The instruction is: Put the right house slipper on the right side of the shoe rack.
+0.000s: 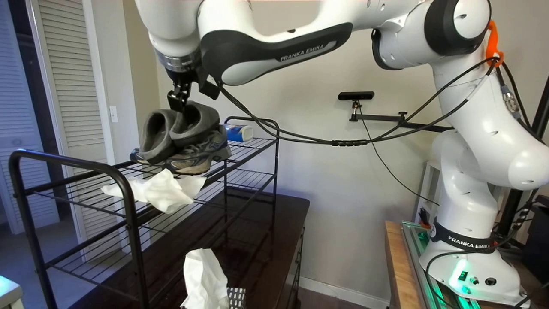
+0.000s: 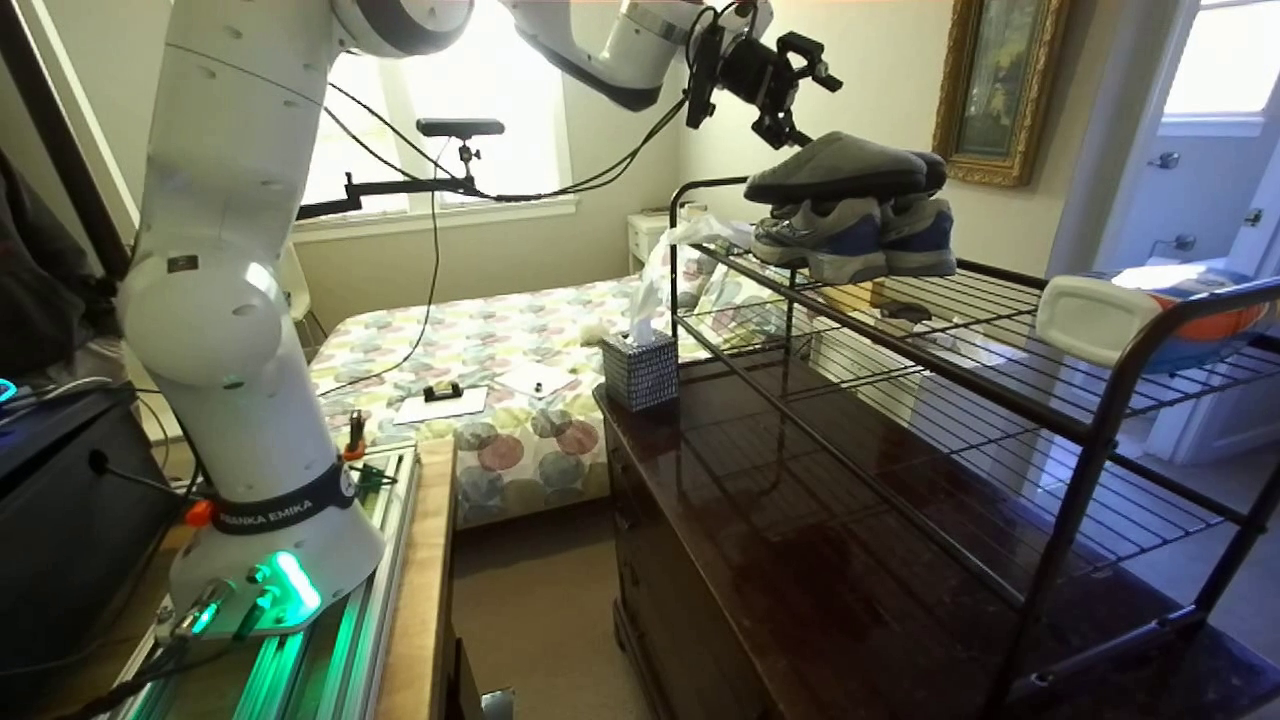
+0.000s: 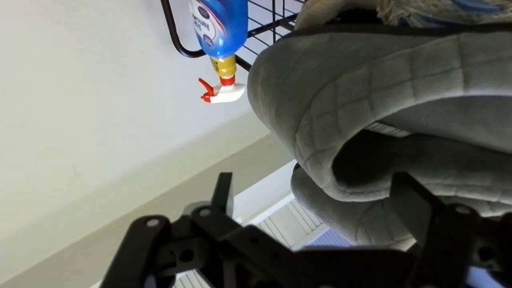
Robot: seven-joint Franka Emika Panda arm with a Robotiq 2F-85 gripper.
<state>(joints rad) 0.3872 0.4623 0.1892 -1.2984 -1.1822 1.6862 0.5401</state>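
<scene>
Your gripper [image 3: 312, 178] hangs over the top tier of the black metal shoe rack [image 2: 1075, 510], its two fingers [image 3: 412, 204] parted wide. Just below it on that tier you have the pair of grey slip-on house slippers [image 2: 840, 165], side by side on top of grey-and-blue running sneakers [image 2: 825, 245]; which of the two is the right one is unclear from these angles. In your wrist view a fingertip overlaps a slipper, but you cannot see whether it touches. The stack sits between a crumpled white sheet [image 1: 165, 191] lying on the wire grid toward one end of the rack and a blue trigger spray bottle [image 3: 228, 28] lying at the rack's opposite end. Under the rack you see a dark wooden dresser [image 2: 740, 500], and on it, just beside the rack, stands a patterned tissue box [image 2: 640, 370]. Your arm [image 1: 274, 56] reaches over the rack, and a bed [image 2: 520, 330] with a circle-printed cover shows past the rack in an exterior view.
</scene>
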